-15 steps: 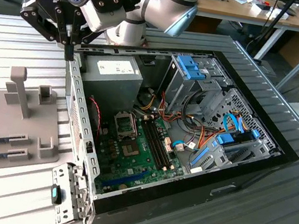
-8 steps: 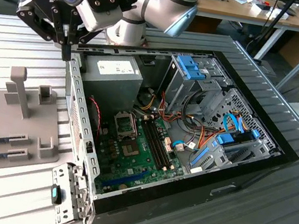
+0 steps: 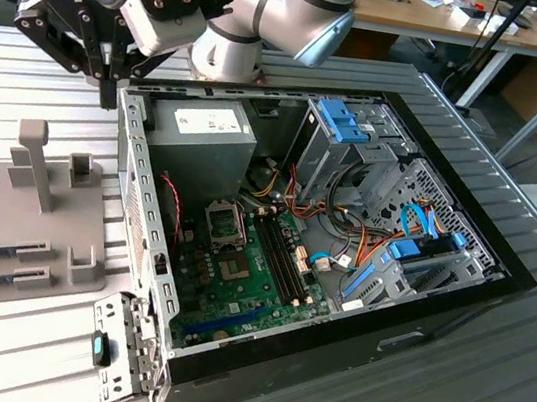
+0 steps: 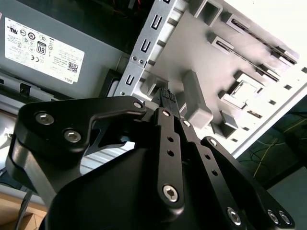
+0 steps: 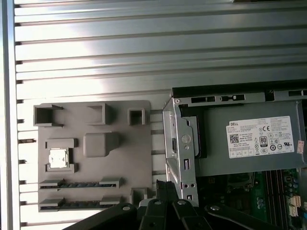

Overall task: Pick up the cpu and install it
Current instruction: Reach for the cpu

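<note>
1. Tool: the gripper has its fingers drawn together with the pads meeting. Nothing is between them, so it is empty.
2. Tool position: it hangs in the air over a corner of the computer case, above the wall next to the power supply. It touches nothing.
3. Part: the cpu lies flat, silver top up, in a square pocket of the grey fixture tray. The tray sits on the ribbed table outside the case. The cpu has not been lifted.
4. Key relation: the cpu lies well apart from the gripper, toward the side of the tray away from the case. In the exterior view that is toward the exterior view's left and nearer the camera than the gripper.
5. Axis: the chip is square, so it has no long axis. Its sides run parallel to the tray's edges and to the memory sticks slotted just beside it.
6. Room: the air above the cpu is open.
   - Raised lips border the pocket closely.
   - A raised block sits just beside the pocket on the case side.
   - A tall post stands on the tray.
   - Judged the tightest spots for clearance.
7. The socket sits on the green board inside the case, beyond the wall. I cannot tell whether its frame is open.
</note>
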Available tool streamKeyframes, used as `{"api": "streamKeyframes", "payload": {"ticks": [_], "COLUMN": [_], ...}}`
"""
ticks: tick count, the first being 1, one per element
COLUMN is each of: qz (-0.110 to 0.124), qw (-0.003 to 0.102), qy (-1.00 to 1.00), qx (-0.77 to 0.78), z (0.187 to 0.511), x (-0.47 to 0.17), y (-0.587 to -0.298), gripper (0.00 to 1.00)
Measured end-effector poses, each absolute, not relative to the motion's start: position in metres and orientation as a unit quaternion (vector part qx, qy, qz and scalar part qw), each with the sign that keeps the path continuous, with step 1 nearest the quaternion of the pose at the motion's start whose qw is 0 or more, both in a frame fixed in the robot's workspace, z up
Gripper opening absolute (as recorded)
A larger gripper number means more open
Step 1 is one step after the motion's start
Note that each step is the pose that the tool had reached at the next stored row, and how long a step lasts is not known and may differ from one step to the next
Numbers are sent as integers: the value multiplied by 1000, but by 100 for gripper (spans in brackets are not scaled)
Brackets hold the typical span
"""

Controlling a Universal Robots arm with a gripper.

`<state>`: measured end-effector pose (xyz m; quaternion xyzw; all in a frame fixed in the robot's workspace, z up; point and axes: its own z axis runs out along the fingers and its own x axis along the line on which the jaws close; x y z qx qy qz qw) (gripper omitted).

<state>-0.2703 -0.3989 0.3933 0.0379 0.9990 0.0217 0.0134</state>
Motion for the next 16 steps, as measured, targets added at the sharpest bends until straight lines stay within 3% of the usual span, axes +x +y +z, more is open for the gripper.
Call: {"api": "streamKeyframes", "payload": {"ticks": [16], "qz": [22], "qw": [13], "qy": [999], "qx": [38], "z": [393], "x": [-283], "y": [-399], "gripper": [11]}}
